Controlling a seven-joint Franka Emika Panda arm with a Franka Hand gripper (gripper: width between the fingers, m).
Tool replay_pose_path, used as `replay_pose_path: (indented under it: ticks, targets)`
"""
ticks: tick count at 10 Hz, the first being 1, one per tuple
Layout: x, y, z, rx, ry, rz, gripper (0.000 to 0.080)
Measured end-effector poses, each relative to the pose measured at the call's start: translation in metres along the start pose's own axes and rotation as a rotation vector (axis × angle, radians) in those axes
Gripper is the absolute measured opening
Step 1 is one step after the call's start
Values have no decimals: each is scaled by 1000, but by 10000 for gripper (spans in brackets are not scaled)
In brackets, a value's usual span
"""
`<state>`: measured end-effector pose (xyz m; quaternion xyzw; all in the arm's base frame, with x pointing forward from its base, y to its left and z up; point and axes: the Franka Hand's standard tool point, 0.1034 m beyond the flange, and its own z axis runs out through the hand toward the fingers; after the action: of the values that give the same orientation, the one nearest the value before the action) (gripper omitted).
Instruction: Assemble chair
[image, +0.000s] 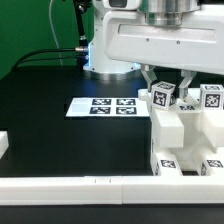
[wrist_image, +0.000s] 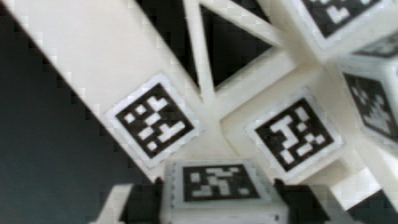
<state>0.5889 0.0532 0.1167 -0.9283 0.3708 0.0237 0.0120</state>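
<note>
Hanging over the right of the exterior frame, our two-finger gripper (image: 172, 82) straddles the glossy white tagged plastic chair parts (image: 178, 135), gripping one.

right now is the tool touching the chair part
Yes: in the exterior view the tool straddles the chair part, and the wrist view shows it held between the fingers.

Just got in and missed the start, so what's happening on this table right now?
A robot arm is putting together a white chair from tagged plastic parts. Its gripper is down at the top of the partly built structure near the exterior view's right, fingers either side of a small tagged block. It grips it. The marker board lies flat beside it.
</note>
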Motion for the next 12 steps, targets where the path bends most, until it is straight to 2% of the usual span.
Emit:
replay_pose_path:
  ticks: [2, 3, 5, 6, 8, 9, 10, 11, 12]
  targets:
    - [-2, -2, 0, 0, 2, 281, 282]
    - [-1, -2, 0, 8, 2, 414, 282]
    - [2, -4, 0, 58, -15, 696, 284]
    - [4, -2, 0, 76, -11, 718, 284]
    - [3, -2, 0, 77, -9, 665, 284]
    - [5, -1, 0, 79, 1, 543, 446]
    - [6, -2, 0, 82, 15, 402, 573]
    - [9, -3, 0, 94, 43, 236, 573]
    - [8, -2, 3, 93, 57, 127, 634]
